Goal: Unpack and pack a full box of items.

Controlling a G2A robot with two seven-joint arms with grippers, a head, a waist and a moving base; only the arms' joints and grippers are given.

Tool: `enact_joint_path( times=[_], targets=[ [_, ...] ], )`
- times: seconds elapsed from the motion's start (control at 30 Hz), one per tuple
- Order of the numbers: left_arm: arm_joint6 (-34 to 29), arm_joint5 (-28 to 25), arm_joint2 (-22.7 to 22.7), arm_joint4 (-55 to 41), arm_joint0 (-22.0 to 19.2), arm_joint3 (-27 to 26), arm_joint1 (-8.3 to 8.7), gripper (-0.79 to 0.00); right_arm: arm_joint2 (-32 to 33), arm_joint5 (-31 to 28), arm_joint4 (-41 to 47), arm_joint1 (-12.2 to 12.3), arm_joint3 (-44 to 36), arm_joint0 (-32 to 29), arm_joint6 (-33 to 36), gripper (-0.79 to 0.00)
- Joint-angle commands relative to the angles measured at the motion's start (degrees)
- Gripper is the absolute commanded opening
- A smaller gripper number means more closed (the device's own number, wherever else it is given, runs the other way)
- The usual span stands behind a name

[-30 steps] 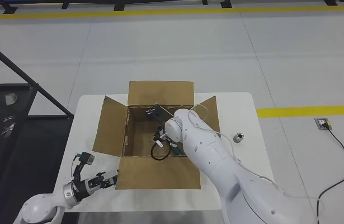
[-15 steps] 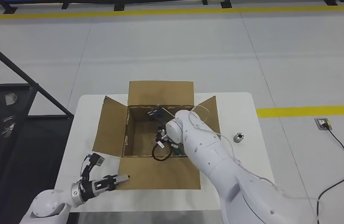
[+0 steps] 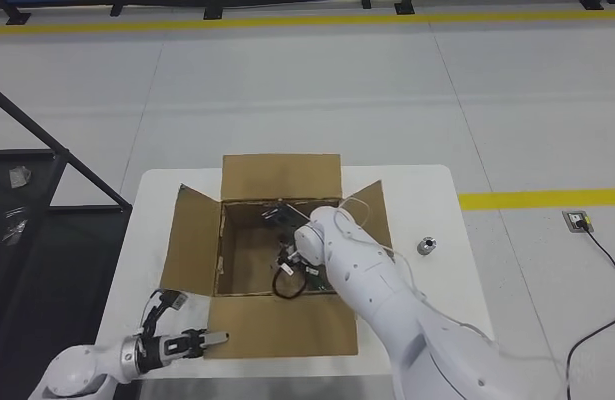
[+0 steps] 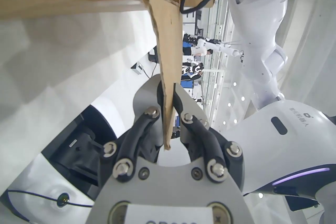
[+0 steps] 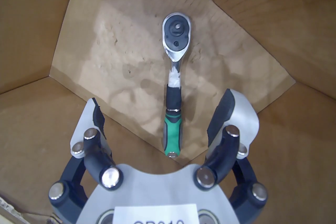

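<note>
An open cardboard box [image 3: 277, 325] stands on the white table [image 3: 417, 200] with its flaps spread out. My right gripper [image 5: 162, 101] hangs open inside the box, just above a ratchet wrench [image 5: 175, 33] with a green and black handle that lies on the box floor [image 5: 118, 51]. The wrench handle lies between the two fingers, which do not touch it. My left gripper [image 4: 168, 101] is shut on the edge of the near flap [image 4: 165, 57], and shows at that flap's left corner [image 3: 215, 339] by the table's front edge.
A small metal socket [image 3: 425, 245] stands on the table to the right of the box. A black frame [image 3: 27, 140] and a dark bin area lie off the table's left side. The right arm [image 3: 357, 270] spans the box's right half.
My left gripper moved in from the left and closed on the near flap's corner. The whole box slid a little toward the table's front edge. The right arm stayed inside the box.
</note>
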Motion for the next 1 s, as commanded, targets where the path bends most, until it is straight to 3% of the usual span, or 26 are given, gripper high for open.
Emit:
enact_joint_path(
  times=[0.0, 0.17, 0.43, 0.67, 0.7, 0.97],
  targets=[
    [0.8, -0.8, 0.6, 3.5, 0.9, -2.0, 0.67, -0.785, 0.0, 0.0, -0.2, -0.1, 0.0, -0.2, 0.0, -0.022],
    [2.0, -2.0, 1.9, 1.4, 2.5, -3.8, 2.20, -0.785, 0.2, -0.4, -0.7, -0.3, 0.1, -0.4, 0.7, -0.169],
    [3.2, -3.2, 3.0, -2.3, 2.5, -1.6, 4.54, -0.785, 0.3, -1.1, -1.9, -0.5, 0.4, -0.6, 1.9, -0.212],
    [3.7, -3.7, 5.1, -3.0, 1.7, -0.9, 6.13, -0.785, -0.2, 0.2, -4.2, -0.8, 0.2, -1.3, 2.6, -0.339],
    [3.9, -3.8, 5.4, -3.1, 1.6, -0.9, 6.35, -0.785, -0.2, 0.3, -4.3, -0.9, 0.3, -1.4, 2.5, -0.388],
    [4.7, -4.7, 7.7, -4.6, 1.8, -2.0, 8.34, -0.785, -0.1, 0.7, -5.3, -1.2, 0.7, -2.1, 2.5, -0.409]
  ],
)
